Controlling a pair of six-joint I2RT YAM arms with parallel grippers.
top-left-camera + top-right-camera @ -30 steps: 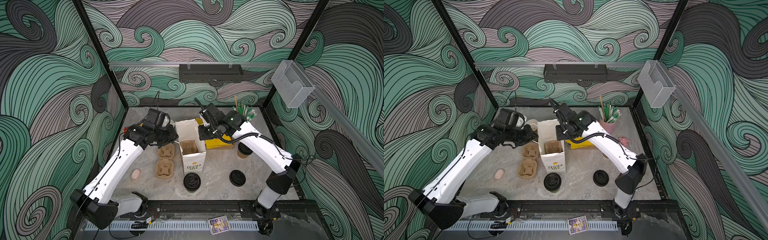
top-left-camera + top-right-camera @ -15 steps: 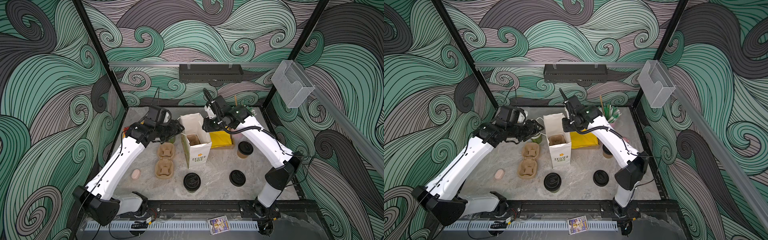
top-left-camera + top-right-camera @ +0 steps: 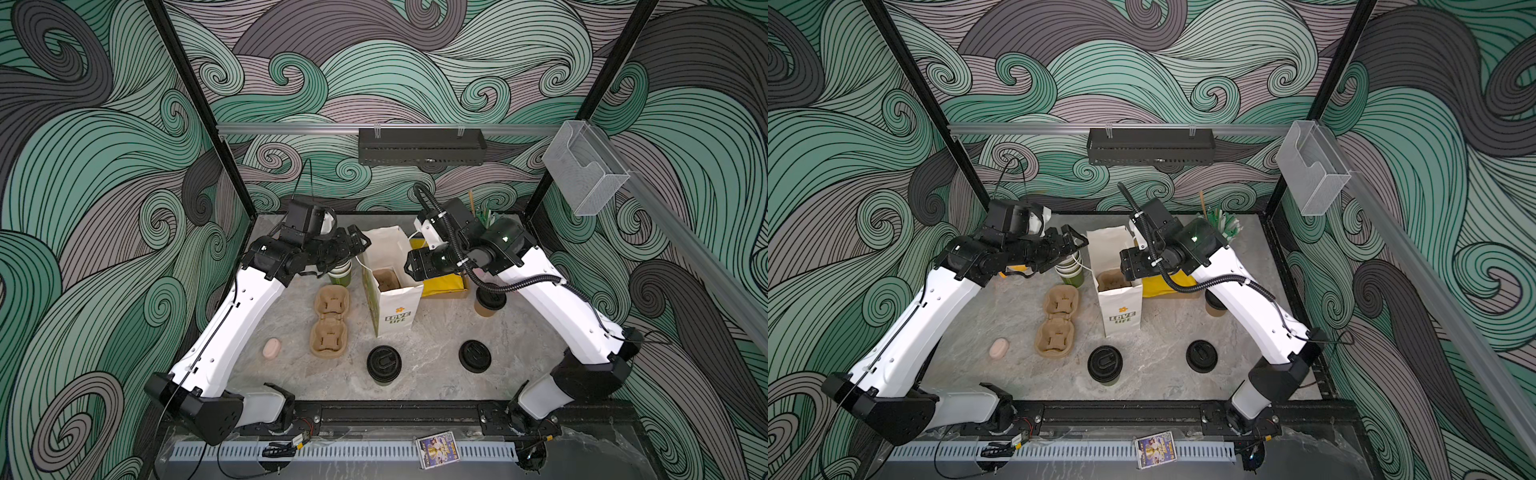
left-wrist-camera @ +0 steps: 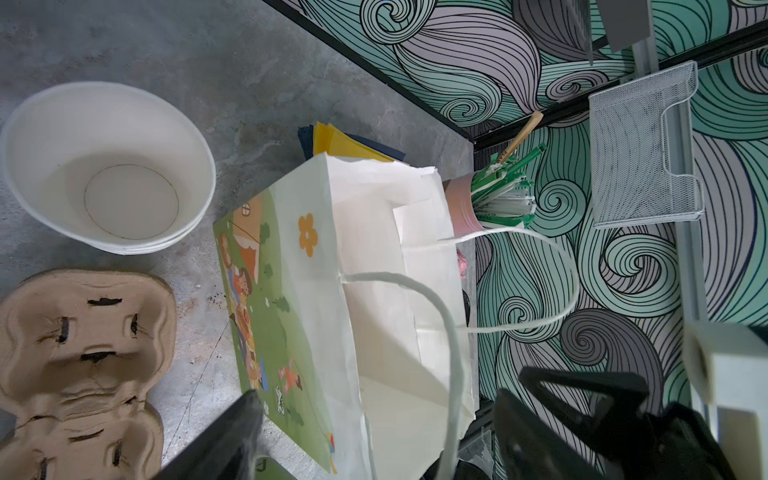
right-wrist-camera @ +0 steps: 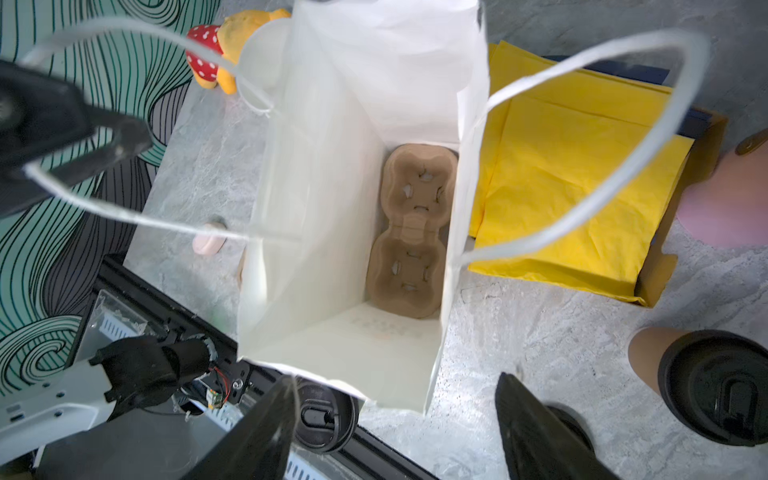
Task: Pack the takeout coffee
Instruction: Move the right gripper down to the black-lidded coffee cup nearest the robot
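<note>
A white paper bag [image 3: 390,305] stands open mid-table with a brown cup carrier [image 5: 411,232] at its bottom. One takeout coffee [image 3: 383,363], black-lidded, stands in front of the bag. The tan one [image 3: 487,303] stands to the bag's right, half under my right arm, and shows in the right wrist view [image 5: 715,386]. My left gripper [image 3: 359,246] is open at the bag's upper left rim, and a bag handle [image 4: 453,374] runs between its fingers [image 4: 224,436]. My right gripper [image 3: 410,266] hangs open over the bag's right rim, holding nothing.
A loose black lid [image 3: 475,355] lies front right. Stacked brown carriers [image 3: 329,326] and a pink item [image 3: 271,348] lie left of the bag. Lidless nested cups [image 4: 108,166] stand behind them. A box with yellow paper [image 5: 573,187] and a pink straw cup [image 4: 461,203] stand behind the bag.
Both grippers went from shut to open and let go of the bag's top. The bag shifted right and now stands by itself, and both arms have drawn slightly away from it.
</note>
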